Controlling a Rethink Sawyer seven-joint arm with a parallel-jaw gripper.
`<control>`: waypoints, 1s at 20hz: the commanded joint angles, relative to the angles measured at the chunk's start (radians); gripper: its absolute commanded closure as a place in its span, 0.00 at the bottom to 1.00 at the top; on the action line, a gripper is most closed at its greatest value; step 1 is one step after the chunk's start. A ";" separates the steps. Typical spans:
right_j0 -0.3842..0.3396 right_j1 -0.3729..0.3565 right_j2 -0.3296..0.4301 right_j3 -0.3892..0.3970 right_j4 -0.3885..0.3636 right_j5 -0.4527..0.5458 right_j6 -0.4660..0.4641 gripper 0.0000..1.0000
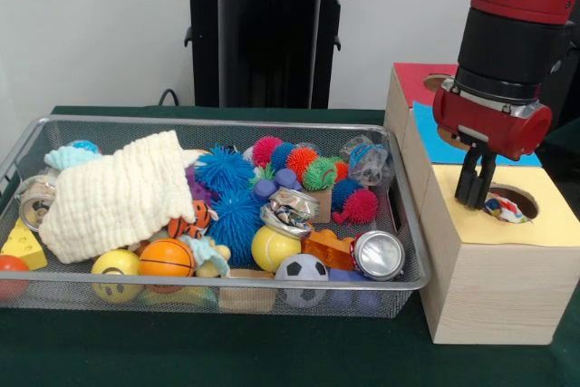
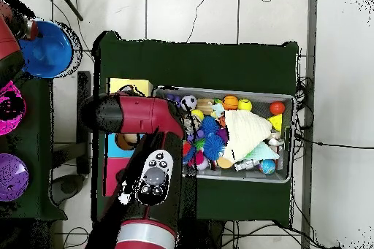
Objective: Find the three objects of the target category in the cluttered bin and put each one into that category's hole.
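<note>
Gripper (image 1: 475, 189): poised just left of the round hole (image 1: 513, 202) in the yellow top of the wooden box (image 1: 494, 292); fingers (image 1: 467, 183) black, pointing down, close together, nothing visibly held; exact closure impossible to tell. Inside the hole: a crumpled, multicoloured item (image 1: 504, 209), partly hidden below the rim. Behind the yellow section: a blue section (image 1: 437, 144), then a red section (image 1: 419, 82), each with its own hole. Left of the box, just beside it: wire mesh bin (image 1: 410, 224), full. Contents: crushed can (image 1: 378, 254) at the near right corner, soccer ball (image 1: 302, 268), yellow ball (image 1: 274, 247), orange ball (image 1: 166, 258), spiky balls (image 1: 225, 170) in several colours, cream cloth (image 1: 120, 195) draped over the left side. All on a green table (image 1: 272, 351).
</note>
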 commanded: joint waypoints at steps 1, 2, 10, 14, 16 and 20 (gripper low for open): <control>-0.023 0.049 0.043 0.015 -0.027 -0.028 0.062 1.00; -0.022 0.048 0.043 0.017 -0.027 -0.028 0.063 1.00; -0.006 0.038 0.026 0.017 -0.021 -0.007 0.084 1.00; 0.003 0.037 0.021 0.015 -0.015 0.007 0.094 1.00; 0.005 0.035 0.019 0.016 -0.014 0.012 0.096 1.00; 0.010 0.034 0.011 0.011 -0.011 0.027 0.099 1.00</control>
